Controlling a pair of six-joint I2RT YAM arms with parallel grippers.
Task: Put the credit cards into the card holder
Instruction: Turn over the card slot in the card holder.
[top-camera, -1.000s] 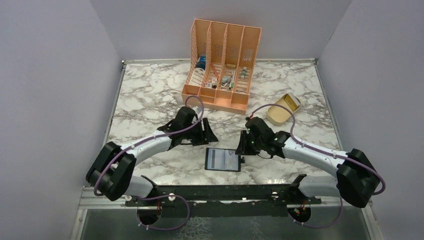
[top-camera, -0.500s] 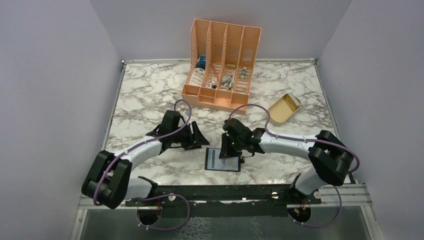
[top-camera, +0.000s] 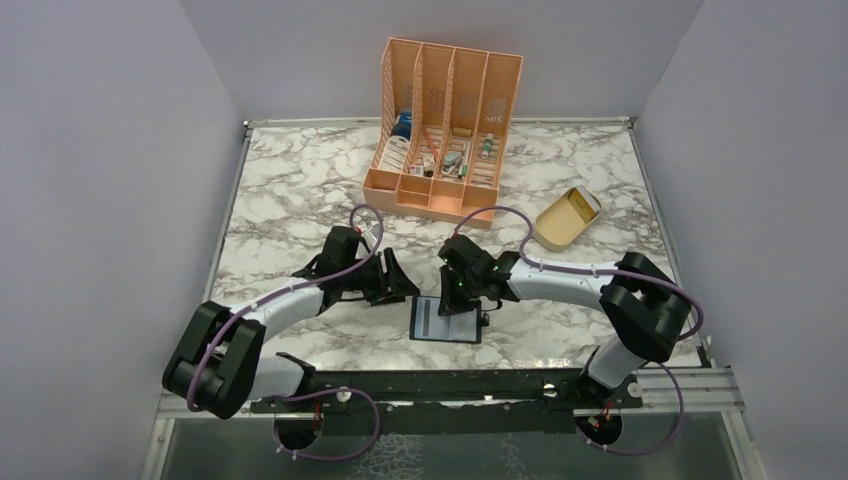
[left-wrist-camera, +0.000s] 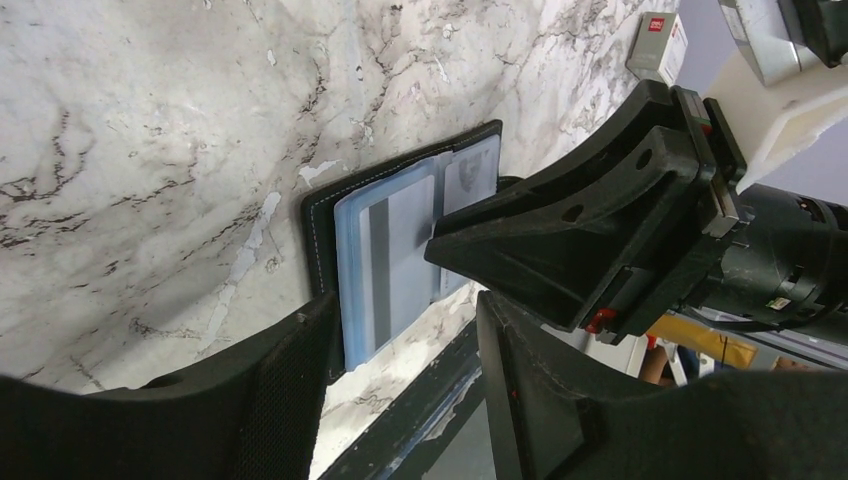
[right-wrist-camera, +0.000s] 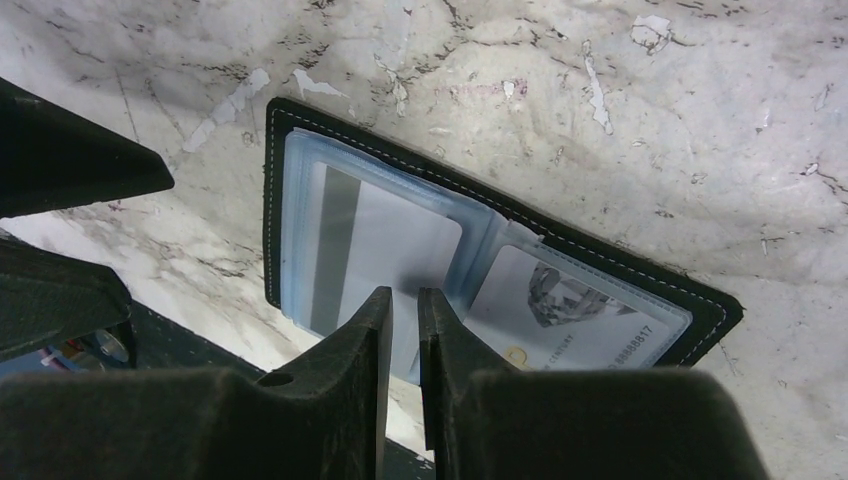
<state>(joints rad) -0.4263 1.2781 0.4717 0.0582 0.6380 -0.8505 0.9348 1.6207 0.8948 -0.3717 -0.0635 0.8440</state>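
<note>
The card holder (top-camera: 445, 320) lies open and flat near the table's front edge, black with clear bluish pockets. A whitish card with a grey stripe (right-wrist-camera: 380, 235) sits in its left pocket. A whitish card with a grey picture and numbers (right-wrist-camera: 565, 305) sits in its right pocket. My right gripper (top-camera: 462, 300) hovers over the holder's middle fold (right-wrist-camera: 480, 240), jaws almost together with nothing between them (right-wrist-camera: 404, 305). My left gripper (top-camera: 405, 292) is open and empty at the holder's left edge (left-wrist-camera: 318, 230); its fingers hover above its back left corner.
A tall orange slotted organizer (top-camera: 440, 130) with small items stands at the back. A beige oval dish (top-camera: 565, 218) lies at the right. The black front rail (top-camera: 450, 380) runs just below the holder.
My right arm has swung left and now sits over the holder's middle. My left gripper has drawn back a little toward the holder's left edge. The holder has not moved.
</note>
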